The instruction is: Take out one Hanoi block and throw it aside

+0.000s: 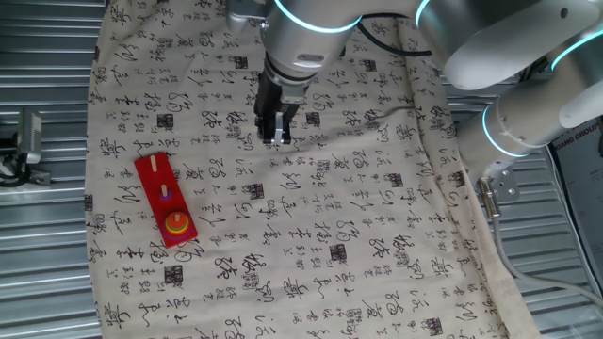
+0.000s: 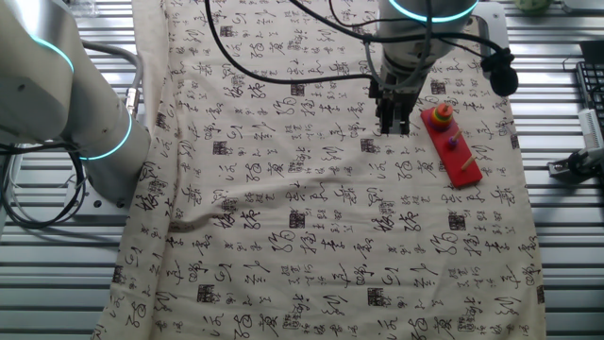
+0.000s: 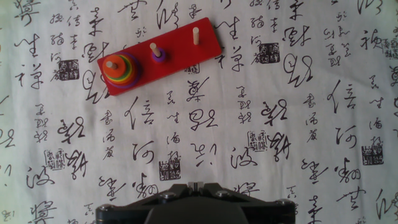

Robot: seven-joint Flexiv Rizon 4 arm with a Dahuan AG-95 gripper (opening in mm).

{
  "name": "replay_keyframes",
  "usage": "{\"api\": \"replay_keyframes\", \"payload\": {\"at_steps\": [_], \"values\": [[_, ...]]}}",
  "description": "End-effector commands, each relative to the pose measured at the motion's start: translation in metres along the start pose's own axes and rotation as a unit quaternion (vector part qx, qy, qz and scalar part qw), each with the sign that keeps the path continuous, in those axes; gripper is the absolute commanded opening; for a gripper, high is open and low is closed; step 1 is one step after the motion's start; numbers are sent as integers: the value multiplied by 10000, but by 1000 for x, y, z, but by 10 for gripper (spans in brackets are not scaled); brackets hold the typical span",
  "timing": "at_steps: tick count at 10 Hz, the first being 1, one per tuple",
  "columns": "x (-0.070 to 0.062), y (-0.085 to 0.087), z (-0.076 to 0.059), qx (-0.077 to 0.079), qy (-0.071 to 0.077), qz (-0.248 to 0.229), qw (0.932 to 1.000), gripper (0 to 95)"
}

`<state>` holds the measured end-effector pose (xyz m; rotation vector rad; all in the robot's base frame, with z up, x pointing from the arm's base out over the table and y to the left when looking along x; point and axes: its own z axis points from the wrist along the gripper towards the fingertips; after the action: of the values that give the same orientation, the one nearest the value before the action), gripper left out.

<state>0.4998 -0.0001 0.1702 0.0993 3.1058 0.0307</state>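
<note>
Black gripper fingers seemingly near-closed, empty, above cloth.

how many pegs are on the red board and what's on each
3, in a row along the board. One end peg carries the stacked discs, orange-red on top. The middle peg has one small purple disc. The other end peg is bare.

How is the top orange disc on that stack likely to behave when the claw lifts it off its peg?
The orange disc looks small, rigid and probably light, so it should lift easily. It sits threaded on a peg atop other rings on the red board, so a tilted pull might bind or drag the board. Being round and flat, it may roll if thrown on edge across the cloth.
</note>
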Motion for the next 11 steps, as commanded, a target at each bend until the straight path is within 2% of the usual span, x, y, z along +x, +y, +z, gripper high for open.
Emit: {"api": "replay_keyframes", "payload": {"at_steps": [1,6,8,11], "values": [[0,0,0,0,0,-8,10000,0],[-1,1,0,13,-22,-80,10000,0],[-8,4,2,20,24,-66,10000,0],[-14,10,9,26,12,-56,10000,0]]}}
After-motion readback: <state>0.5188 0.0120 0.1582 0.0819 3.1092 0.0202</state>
